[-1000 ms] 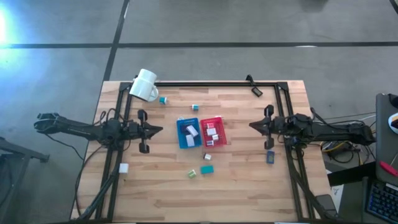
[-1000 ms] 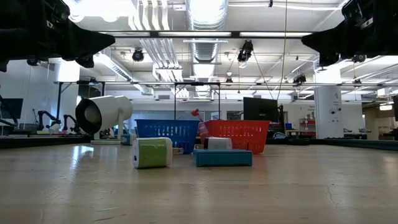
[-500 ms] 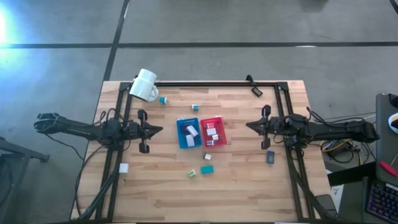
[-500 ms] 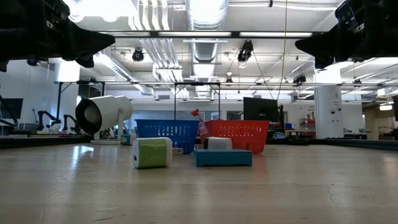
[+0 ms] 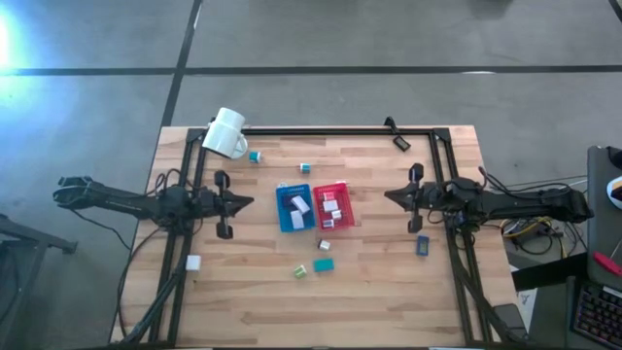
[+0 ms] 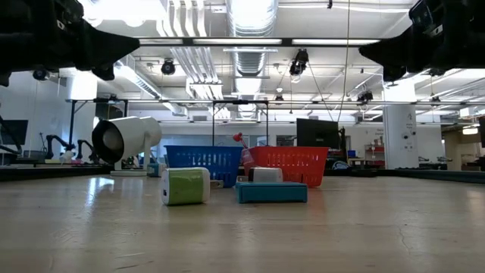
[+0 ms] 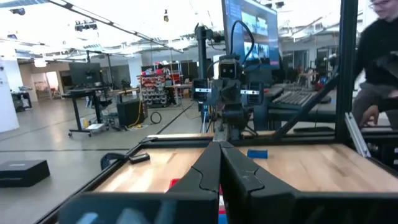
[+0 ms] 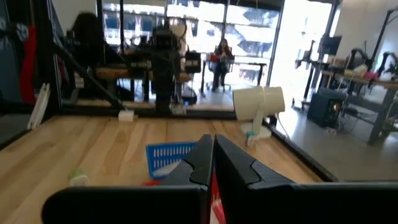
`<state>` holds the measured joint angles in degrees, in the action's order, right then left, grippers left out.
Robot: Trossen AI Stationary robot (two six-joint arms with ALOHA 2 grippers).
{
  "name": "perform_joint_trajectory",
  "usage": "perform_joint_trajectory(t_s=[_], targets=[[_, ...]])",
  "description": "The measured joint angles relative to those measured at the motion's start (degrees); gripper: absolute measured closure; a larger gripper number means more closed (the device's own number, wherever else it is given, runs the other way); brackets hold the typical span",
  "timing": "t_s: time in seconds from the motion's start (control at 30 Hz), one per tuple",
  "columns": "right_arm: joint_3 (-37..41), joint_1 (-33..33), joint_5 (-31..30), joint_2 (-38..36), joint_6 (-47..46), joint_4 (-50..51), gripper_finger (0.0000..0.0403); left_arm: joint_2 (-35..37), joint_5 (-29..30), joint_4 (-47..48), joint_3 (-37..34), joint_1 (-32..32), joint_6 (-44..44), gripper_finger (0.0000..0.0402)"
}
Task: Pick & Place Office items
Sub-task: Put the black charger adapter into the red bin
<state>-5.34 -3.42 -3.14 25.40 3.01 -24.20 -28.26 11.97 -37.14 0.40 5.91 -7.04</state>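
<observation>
Now that my right gripper [image 5: 389, 197] has edged inward toward the red rectangular tray [image 5: 331, 206], both it and my left gripper [image 5: 251, 202] stay clenched, empty. Small green [image 5: 301, 272] and teal blocks [image 5: 324, 263] lie loose on the wooden table [image 5: 379, 292], awaiting pickup.

Ahead of our left fingers [image 5: 251, 202] bare wooden tabletop [image 5: 389, 292] lies open up to the blue plastic tray [image 5: 294, 209]; it also lies open up to the red plastic tray [image 5: 332, 206] ahead of our right fingers [image 5: 388, 197].

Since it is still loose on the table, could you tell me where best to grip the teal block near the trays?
Probably from straight above, across the short sides of the teal block: it lies flat and low, with the green block close beside it.
</observation>
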Motion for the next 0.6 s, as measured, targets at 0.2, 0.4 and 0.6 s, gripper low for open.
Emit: perform_joint_trajectory(t_s=[0.2,0.4,0.6], targets=[[0.0,0.0,0.1,1.3,-1.8,-1.4,0.0392,-0.1,0.0,-0.2,0.0,0.0,0.1,0.0395],[0.0,0.0,0.1,3.0,-1.3,-1.4,0.0392,-0.1,0.0,-0.2,0.0,0.0,-0.6,0.0395],[0.0,0.0,0.1,3.3,-1.5,-1.8,0.0392,-0.1,0.0,-0.2,0.0,0.0,-1.5,0.0394]])
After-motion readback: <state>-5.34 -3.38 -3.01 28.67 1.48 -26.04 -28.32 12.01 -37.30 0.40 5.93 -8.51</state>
